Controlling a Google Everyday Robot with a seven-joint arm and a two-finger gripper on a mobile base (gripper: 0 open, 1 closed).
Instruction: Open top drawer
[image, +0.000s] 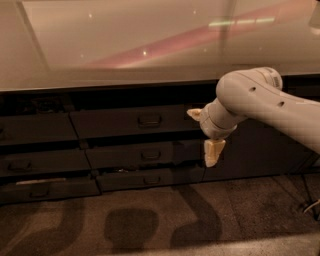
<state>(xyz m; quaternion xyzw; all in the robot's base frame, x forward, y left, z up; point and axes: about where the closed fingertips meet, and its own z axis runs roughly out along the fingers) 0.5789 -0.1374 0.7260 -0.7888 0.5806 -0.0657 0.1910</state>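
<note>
The top drawer (115, 124) is the widest dark front just under the counter, with a small loop handle (149, 120) at its centre. A dark gap shows above and below its front. My gripper (203, 133) hangs in front of the drawer's right end, well right of the handle and clear of it. It is open, with nothing between the fingers: one cream fingertip (193, 113) points left toward the drawer front, the other (212, 152) points down over the slimmer drawer below.
Two slimmer drawers (145, 155) (150, 178) lie under the top one. Another column of drawers (40, 161) stands to the left. A pale countertop (150, 50) overhangs them all. A dark cabinet door (260, 150) is behind my arm. A cable (311, 206) lies on the floor at right.
</note>
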